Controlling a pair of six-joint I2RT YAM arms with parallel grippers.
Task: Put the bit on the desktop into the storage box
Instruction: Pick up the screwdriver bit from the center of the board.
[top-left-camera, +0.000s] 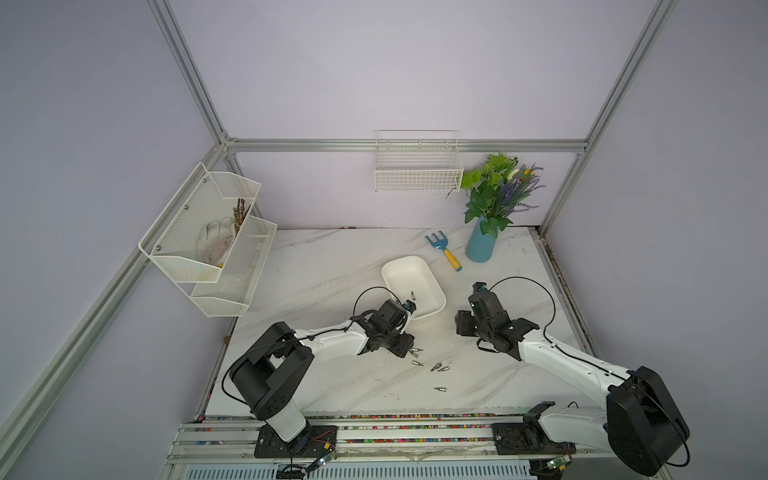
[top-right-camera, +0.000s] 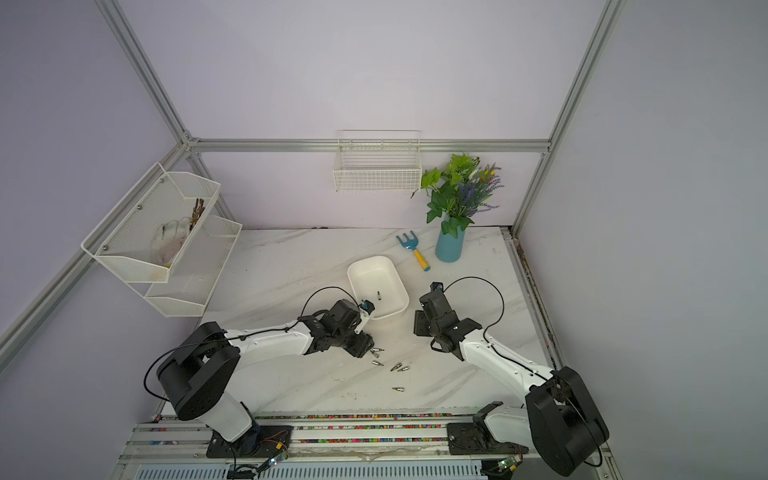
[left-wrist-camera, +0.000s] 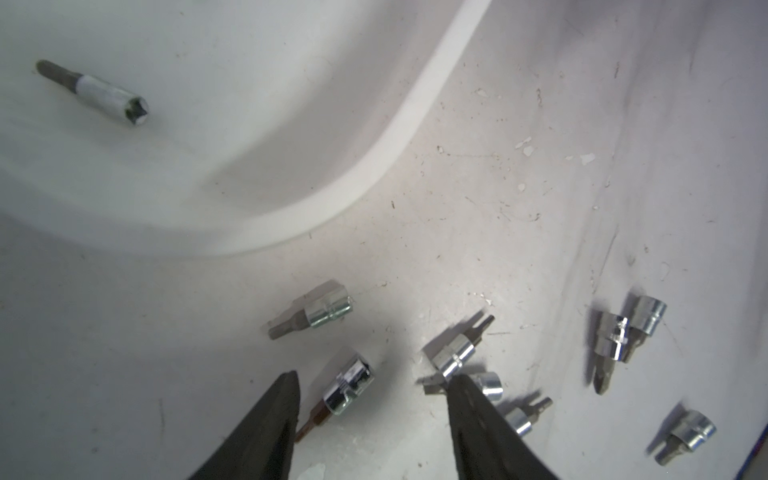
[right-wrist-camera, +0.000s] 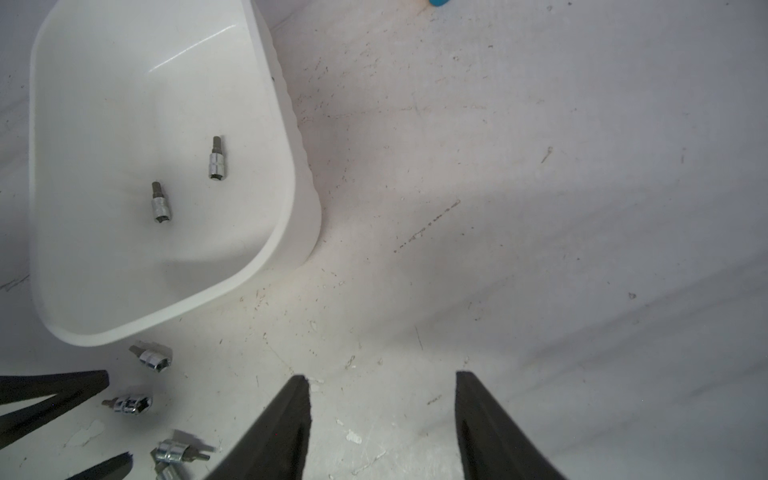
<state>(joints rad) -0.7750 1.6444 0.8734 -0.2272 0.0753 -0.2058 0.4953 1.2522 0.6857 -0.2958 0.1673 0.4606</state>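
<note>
step: pick-up stage, looks like. Two bits (right-wrist-camera: 161, 202) are already seen inside the storage box (right-wrist-camera: 104, 104), and plenty are left on the desktop (left-wrist-camera: 457, 187).
left gripper (left-wrist-camera: 372, 376): parted, nothing clamped, held low over the loose pile.
target bit (left-wrist-camera: 349, 386): lying flat between the fingers (left-wrist-camera: 266, 428), nearer one finger than the other, and no contact can be made out.
neighbours: more bits (left-wrist-camera: 455, 353) crowded right by the other finger.
storage box: just ahead of the left fingertips.
right gripper (right-wrist-camera: 380, 376): spread, empty, over bare desktop, with the box off to its side.
next move: a squeeze on the shiny socket end is probably called for, then a lift and a short carry forward over the rim. The neighbours shouldn't get pinched.
</note>
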